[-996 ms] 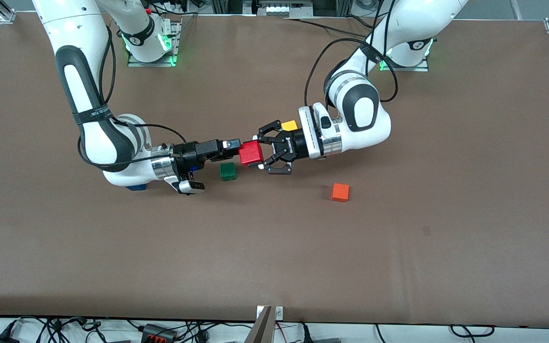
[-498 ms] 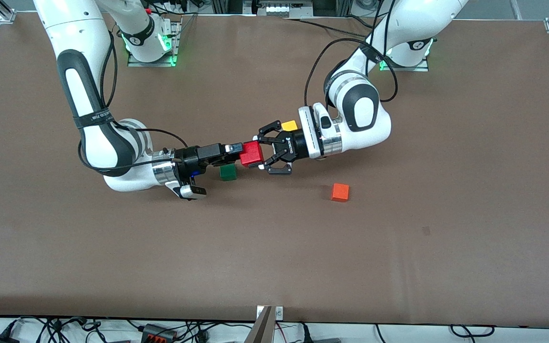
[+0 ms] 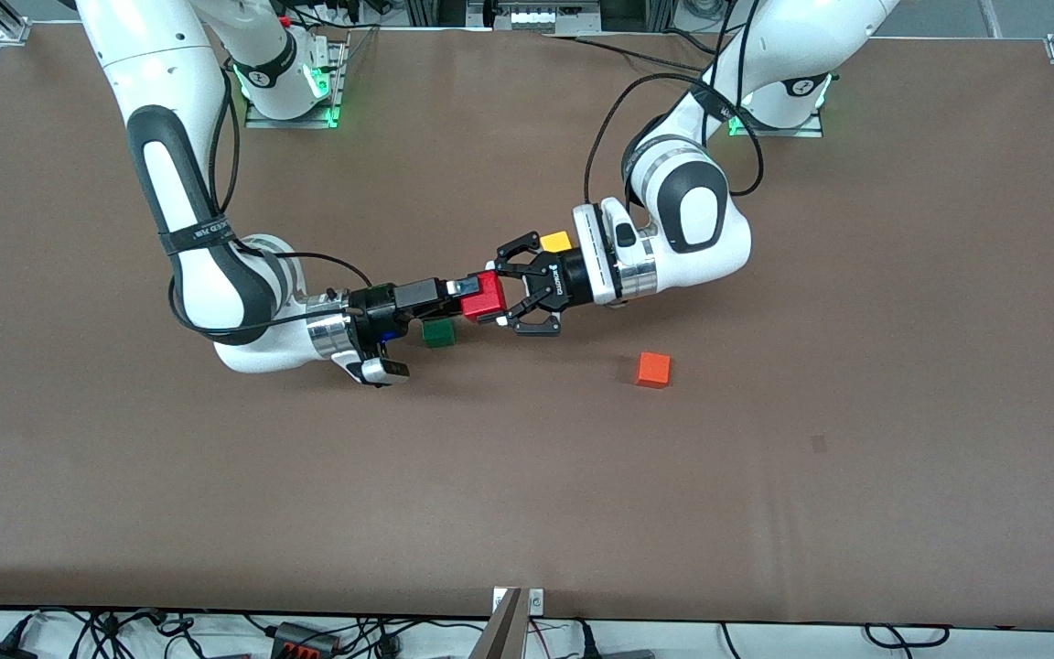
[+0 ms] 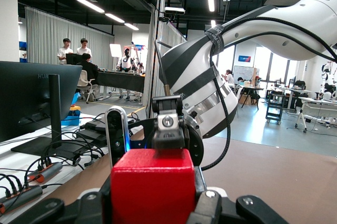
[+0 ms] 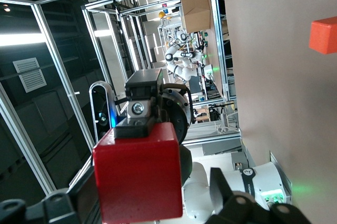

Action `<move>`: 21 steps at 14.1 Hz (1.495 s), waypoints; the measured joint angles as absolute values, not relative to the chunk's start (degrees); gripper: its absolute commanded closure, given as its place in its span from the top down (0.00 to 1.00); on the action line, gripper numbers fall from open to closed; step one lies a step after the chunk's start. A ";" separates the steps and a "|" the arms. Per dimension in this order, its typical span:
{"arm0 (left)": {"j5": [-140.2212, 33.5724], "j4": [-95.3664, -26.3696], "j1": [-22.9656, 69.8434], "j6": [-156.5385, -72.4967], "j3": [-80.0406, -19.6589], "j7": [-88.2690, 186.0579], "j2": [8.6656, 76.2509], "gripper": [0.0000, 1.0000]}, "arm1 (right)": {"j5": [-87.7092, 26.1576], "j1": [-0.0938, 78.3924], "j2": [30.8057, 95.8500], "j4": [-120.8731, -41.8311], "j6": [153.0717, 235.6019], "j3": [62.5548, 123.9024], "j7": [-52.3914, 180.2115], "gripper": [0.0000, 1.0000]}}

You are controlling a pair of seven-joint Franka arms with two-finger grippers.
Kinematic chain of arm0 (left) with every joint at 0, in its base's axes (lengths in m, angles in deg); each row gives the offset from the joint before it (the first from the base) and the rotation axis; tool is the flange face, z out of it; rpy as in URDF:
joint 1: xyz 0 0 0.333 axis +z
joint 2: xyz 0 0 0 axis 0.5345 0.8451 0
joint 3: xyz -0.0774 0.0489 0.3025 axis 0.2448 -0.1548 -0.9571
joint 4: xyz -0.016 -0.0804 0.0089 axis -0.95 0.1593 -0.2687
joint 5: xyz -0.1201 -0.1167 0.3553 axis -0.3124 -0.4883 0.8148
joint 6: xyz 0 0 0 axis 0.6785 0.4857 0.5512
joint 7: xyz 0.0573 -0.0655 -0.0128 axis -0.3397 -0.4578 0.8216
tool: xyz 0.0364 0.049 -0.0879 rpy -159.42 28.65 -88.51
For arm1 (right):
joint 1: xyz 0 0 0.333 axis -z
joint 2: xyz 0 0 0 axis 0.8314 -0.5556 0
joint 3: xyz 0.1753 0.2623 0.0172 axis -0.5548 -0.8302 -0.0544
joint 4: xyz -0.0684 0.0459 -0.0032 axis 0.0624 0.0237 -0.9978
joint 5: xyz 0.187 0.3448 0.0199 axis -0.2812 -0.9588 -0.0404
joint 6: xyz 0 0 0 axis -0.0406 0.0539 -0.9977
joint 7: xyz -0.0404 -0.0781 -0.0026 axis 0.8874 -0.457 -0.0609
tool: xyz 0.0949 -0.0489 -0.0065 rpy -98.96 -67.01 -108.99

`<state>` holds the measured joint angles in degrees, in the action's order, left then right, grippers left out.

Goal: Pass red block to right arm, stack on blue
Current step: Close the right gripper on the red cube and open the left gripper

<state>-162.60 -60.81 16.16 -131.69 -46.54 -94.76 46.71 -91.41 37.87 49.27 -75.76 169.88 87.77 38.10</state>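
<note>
R gripper [image 3: 459,291] moved in, fingers astride red block [image 3: 483,296]; L gripper [image 3: 507,295] clamps it, level.

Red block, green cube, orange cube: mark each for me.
red block [image 3: 484,295], front view, its top face
green cube [image 3: 439,334], front view, its visible top
orange cube [image 3: 652,369], front view, its top face
</note>
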 measured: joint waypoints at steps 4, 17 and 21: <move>-162.61 -60.81 16.16 -131.71 -46.54 -94.87 46.71 0.08 | -91.43 37.84 49.13 -74.57 169.90 87.77 38.10 0.37; -163.02 -60.54 16.47 -131.97 -46.81 -94.86 46.75 1.00 | -91.53 37.93 49.04 -73.84 169.98 87.87 37.31 0.00; -163.02 -60.49 17.74 -131.97 -46.97 -94.91 46.57 1.00 | -87.39 38.35 49.04 -72.64 170.09 88.98 37.28 0.00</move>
